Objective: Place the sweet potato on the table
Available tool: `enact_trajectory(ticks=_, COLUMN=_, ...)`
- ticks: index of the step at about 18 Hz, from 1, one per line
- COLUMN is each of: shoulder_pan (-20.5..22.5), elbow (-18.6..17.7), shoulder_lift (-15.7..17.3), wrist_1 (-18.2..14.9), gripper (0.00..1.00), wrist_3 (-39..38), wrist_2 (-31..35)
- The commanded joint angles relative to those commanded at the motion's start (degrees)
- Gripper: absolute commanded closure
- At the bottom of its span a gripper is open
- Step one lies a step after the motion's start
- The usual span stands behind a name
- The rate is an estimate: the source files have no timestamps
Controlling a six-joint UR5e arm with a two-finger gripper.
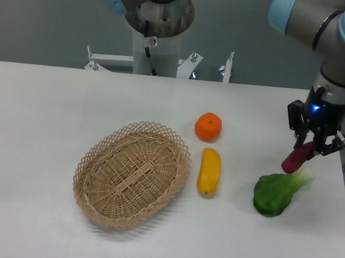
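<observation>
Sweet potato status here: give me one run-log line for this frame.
slim magenta sweet potato: held tilted in end effector | lower end near leafy green vegetable | white table: not yet released

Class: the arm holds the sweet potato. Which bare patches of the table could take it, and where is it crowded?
Bare: the table left of the basket, and the front strip. Crowded: under the tool holding the sweet potato, beside the green vegetable, yellow vegetable and orange.
</observation>
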Motion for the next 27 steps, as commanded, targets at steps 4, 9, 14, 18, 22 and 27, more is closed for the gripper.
enact_trajectory(ticks=4, shoulder_pan=-2.5, elbow=0.2, shoulder_lift=-1.5, wrist_1=3.3, gripper=0.85, wrist_3=-5.5, wrist_2=0.1)
enact_trajectory(ticks=9, shoulder_pan=-5.3, elbow=0.2, shoulder_lift=-4.0, wrist_1=9.1, gripper=0.85, wrist_3=-12.6, wrist_2=0.0)
enact_trajectory(ticks=14, shoulder_pan=-10.8, elbow=0.0, shoulder_lift=-9.8, wrist_1=20.6, gripper=0.85, wrist_3=-27.0, wrist_2=0.7)
enact_trajectory(ticks=18, shoulder_pan=-14.2, elbow=-0.1, shoulder_lift=-14.9, wrist_1=26.9, gripper=0.85, wrist_3=-33.2, wrist_2=3.7)
enact_trajectory(ticks=22, shoulder_pan=-15.9, elbow=-0.6, shoulder_lift=-18.1, wrist_1=29.1, gripper=0.85, wrist_3=-28.2, wrist_2=5.7)
enact_trajectory(ticks=27, shoulder_pan=-16.7, elbow=-2.1, shoulder_lift=-18.7, wrist_1=29.1, gripper=0.85, wrist_3=-27.1, wrist_2=6.2)
